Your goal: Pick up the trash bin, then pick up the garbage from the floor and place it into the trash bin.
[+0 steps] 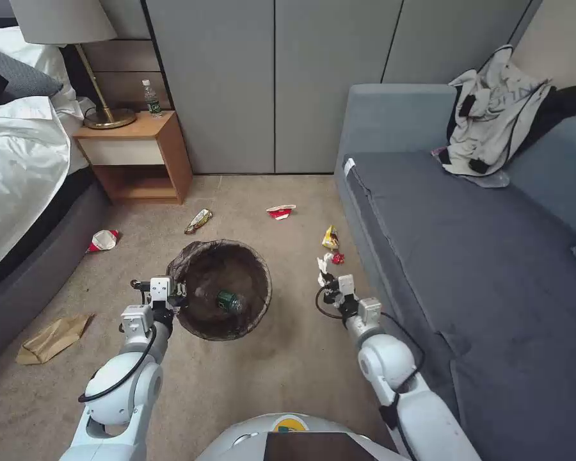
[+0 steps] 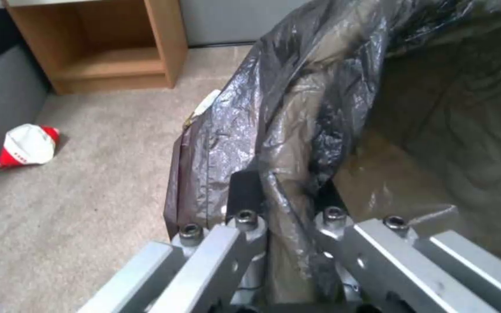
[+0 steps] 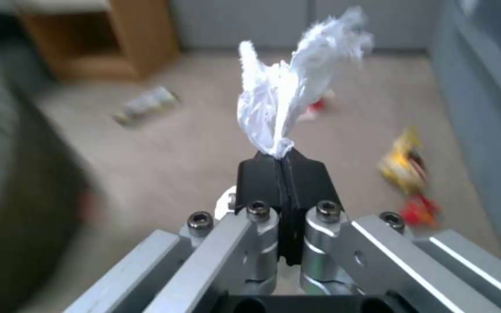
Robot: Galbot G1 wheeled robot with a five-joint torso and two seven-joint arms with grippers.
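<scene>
Your left gripper is pinched on the near-left rim of the bin; in the left wrist view its pads straddle the folded bag, one outside and one inside. I judge that the pads may be holding mostly loose plastic, so if you swing the arm fast the liner could slide or tear and the bin could tip, spilling the bottle that lies at its bottom, just right of that gripper. Further right, your right gripper is pressed shut on the lower end of the tissue, which stands up and fans out beyond the fingertips. It sits well apart from the bin, off to the bin's right. The hold is only on a thin twist, so a quick sweep across could let the tissue slip free or flutter down onto the floor short of the rim. Just beyond the right gripper lie a yellow wrapper and a red scrap; drop low there and you may scatter them.
</scene>
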